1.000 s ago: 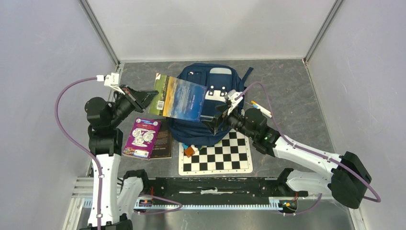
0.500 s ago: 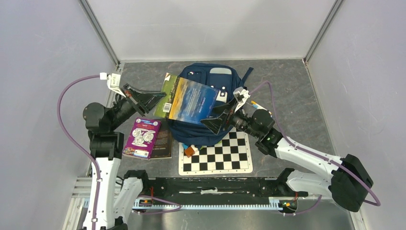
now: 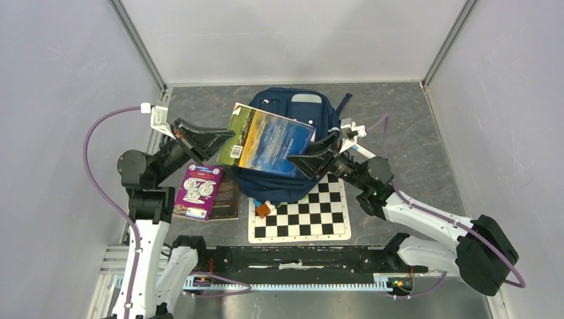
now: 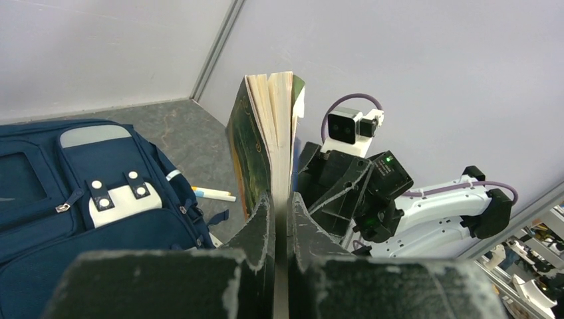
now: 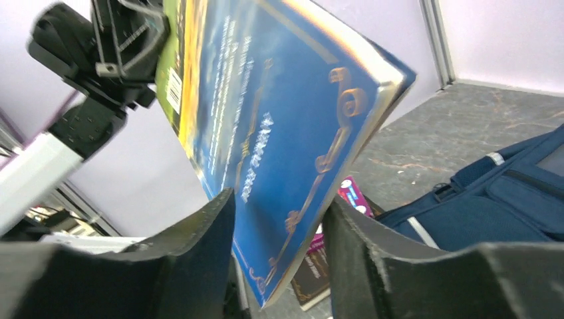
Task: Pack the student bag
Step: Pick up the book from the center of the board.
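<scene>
The left gripper's fingers [image 4: 256,232] are pressed together on the bottom edge of a paperback book [image 3: 273,141], and the left gripper [image 3: 223,138] holds it clear of the table [image 3: 412,133]. The right gripper [image 3: 311,151] has its fingers apart on either side of the book's opposite corner. The wrist view shows the corner between them, but whether they press on it I cannot tell.

The student bag [image 3: 286,100] lies flat, front pockets up, at the middle of the table towards its far edge, directly beneath the raised book. Its near end, where the main opening would be, is in view below the book, but I cannot say if it is unzipped.

The bag looks like soft, padded fabric. It will probably sag and fold rather than hold its mouth open, and it may drag across the table if pulled from one side. The best hold is likely a zip pull, the lip of the opening or the top strap, with one gripper lifting while the other feeds things in. Pinching a flat panel would gather only loose cloth. The book is stiffer but glossy (its pages already fan a little at the free end), so a grip close to the spine seems safest.

A chessboard [image 3: 299,211] touches the bag's near end, and a purple box [image 3: 197,191] lies nearer the left edge.
</scene>
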`<state>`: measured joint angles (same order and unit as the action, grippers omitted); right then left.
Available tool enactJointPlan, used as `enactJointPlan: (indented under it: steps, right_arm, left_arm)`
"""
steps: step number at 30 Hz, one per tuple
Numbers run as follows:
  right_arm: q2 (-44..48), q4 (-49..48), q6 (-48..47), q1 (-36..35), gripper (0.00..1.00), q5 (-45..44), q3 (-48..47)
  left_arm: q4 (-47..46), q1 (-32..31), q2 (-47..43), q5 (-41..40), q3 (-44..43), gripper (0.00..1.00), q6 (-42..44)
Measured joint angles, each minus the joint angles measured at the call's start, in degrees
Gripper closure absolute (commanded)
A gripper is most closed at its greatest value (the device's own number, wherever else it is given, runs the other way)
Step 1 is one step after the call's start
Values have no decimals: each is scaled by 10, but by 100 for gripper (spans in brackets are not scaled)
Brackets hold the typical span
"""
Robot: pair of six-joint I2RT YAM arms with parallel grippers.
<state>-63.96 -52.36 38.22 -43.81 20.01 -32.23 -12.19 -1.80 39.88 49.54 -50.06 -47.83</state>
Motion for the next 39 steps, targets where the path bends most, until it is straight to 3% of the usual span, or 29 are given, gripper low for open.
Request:
enactJointPlan:
  steps: [3,5,8,11,12,15,22,25,29,30,32,34,37,39]
  right_arm:
    - [13,-25,6,1,88,-3,14]
    - [25,-39,7,0,100,-3,25]
    - [50,-43,3,0,100,-5,43]
    - [71,-26,-10,-3,100,-6,47]
    - [80,-14,-16,-3,100,-7,47]
    - [109,27,-37,-3,100,-6,47]
    - [123,187,-93,-3,100,17,-6]
    - [115,238,-112,-3,100,35,-33]
    - [102,271,-126,-3,99,57,-51]
    - [96,278,-131,-3,86,62,-57]
    - [81,298,-146,-3,52,70,-74]
    - [67,316,-164,-3,31,67,-83]
    - [57,336,-213,-3,11,52,-88]
    - [57,344,-259,-4,6,34,-88]
  left_arm:
    - [-5,0,-9,-2,15,93,-7]
    - [-8,0,-13,-6,27,76,-12]
    - [-8,-1,-13,-9,45,34,-21]
    - [5,-5,-19,-6,65,5,-23]
    - [12,-6,-21,-4,72,1,-24]
    - [36,-6,-24,3,89,0,-20]
    - [62,-6,-20,54,107,4,-9]
    - [65,-7,-20,81,111,26,-5]
    - [66,-10,-23,105,123,71,2]
    - [69,-10,-24,106,127,83,3]
    - [86,-9,-29,105,133,96,12]
    - [114,-9,-38,94,133,98,30]
    - [192,-13,-54,43,128,98,64]
    - [250,-15,-63,-22,121,98,80]
